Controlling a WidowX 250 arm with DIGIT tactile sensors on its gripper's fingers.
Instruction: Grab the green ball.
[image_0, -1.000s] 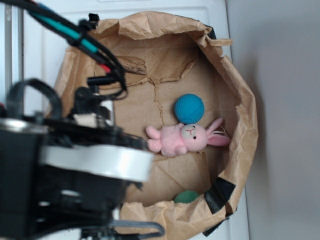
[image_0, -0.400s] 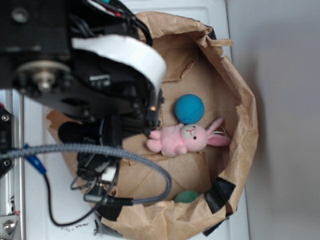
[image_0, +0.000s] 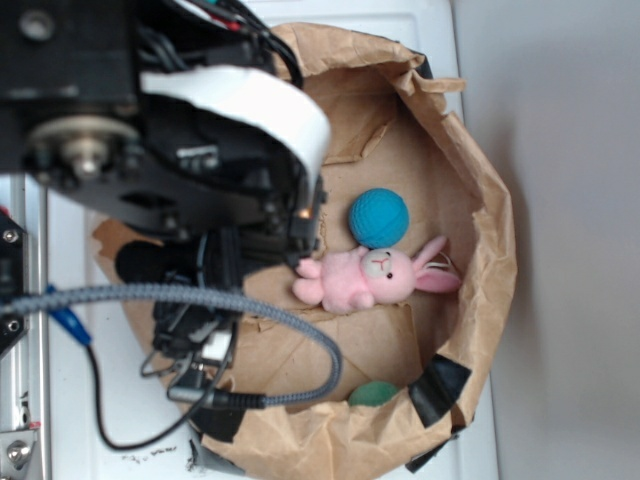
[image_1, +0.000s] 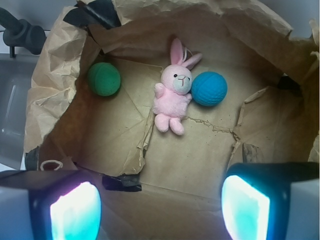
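item: green ball, lay on the floor of a crumpled brown paper bag, against its wall, apart from the pink plush rabbit and blue ball. gripper hung above, fingers spread and empty, apparently placed to survey before descending.

Black arm, white band, grey braided cable.

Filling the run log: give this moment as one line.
gripper open, high over paper bag | green ball untouched, near bag wall | pink bunny touching blue ball
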